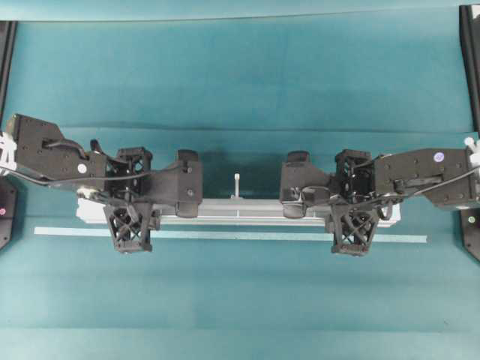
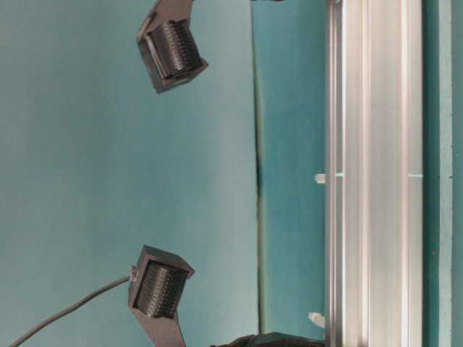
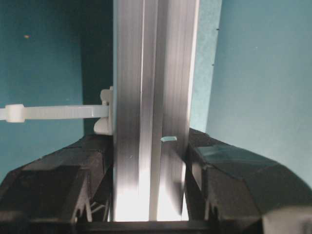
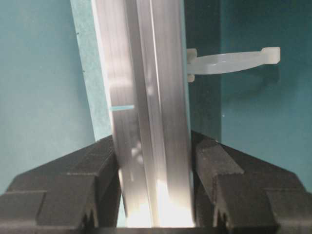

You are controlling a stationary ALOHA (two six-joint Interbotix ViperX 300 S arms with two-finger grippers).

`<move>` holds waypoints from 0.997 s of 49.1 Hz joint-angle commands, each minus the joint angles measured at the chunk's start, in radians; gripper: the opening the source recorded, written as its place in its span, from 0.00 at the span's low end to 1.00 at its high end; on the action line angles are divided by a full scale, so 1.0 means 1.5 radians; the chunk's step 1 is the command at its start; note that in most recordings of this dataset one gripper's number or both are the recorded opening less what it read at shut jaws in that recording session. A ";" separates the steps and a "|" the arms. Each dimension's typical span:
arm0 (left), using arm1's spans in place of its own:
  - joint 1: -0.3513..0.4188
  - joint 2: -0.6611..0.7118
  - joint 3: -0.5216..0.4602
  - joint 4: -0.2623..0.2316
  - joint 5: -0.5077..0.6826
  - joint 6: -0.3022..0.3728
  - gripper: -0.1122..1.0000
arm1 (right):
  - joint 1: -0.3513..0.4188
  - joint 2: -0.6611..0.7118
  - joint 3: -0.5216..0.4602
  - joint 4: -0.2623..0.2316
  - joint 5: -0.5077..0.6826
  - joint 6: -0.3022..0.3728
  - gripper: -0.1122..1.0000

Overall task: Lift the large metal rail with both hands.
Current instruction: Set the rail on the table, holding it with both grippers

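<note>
1. Long silver aluminium rail with lengthwise grooves [image 1: 240, 211] lies crosswise over the teal table [image 1: 240, 75], spanning between the two arms in the overhead view.
2. Left black claw with lattice-patterned fingers [image 1: 129, 210] sits at the rail's left end. Left wrist view: both fingers [image 3: 58, 180] press against the rail's [image 3: 151, 97] two sides, so the claw is closed around the bar, jaws held partly apart by its width.
3. Right black claw [image 1: 352, 214] sits near the rail's right end. Right wrist view: same picture, fingers [image 4: 229, 180] tight on either side of the rail [image 4: 146, 97], clamped on it.
4. Small white upright tab [image 1: 237, 184] stands at the rail's far edge, about midway between the claws. Wrist views each show one white tab sticking out sideways from the rail [image 3: 53, 112] [image 4: 234, 61].
5. Thin, flat, pale strip [image 1: 240, 235] lies on the table just beside the rail on its near side, parallel to it, reaching further out at both ends.
6. Table-level view: rail [image 2: 376, 173] fills the right of the frame; whether it rests on the table or is raised, cannot tell.
</note>
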 commanded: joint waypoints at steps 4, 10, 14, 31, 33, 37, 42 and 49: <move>-0.010 -0.006 -0.007 0.000 -0.014 -0.009 0.43 | 0.007 0.001 -0.006 0.001 -0.010 -0.001 0.46; -0.017 -0.002 -0.005 -0.002 -0.017 -0.009 0.43 | 0.010 0.001 -0.005 0.002 -0.010 -0.001 0.46; -0.018 0.000 -0.003 -0.002 -0.018 -0.008 0.43 | 0.013 0.001 -0.005 0.004 -0.010 -0.001 0.46; -0.014 0.000 0.005 0.000 -0.024 0.001 0.43 | 0.021 0.004 -0.008 0.007 -0.020 0.001 0.46; -0.012 0.000 0.004 0.000 -0.022 0.002 0.43 | 0.022 0.005 -0.008 0.007 -0.020 0.001 0.46; -0.011 0.001 0.005 0.000 -0.024 0.002 0.43 | 0.021 0.007 -0.006 0.007 -0.020 0.001 0.46; -0.011 0.000 0.008 -0.002 -0.022 0.001 0.43 | 0.021 0.008 -0.004 0.007 -0.021 0.001 0.46; -0.011 -0.001 0.014 0.000 -0.033 0.003 0.43 | 0.021 0.009 -0.004 0.007 -0.021 0.003 0.46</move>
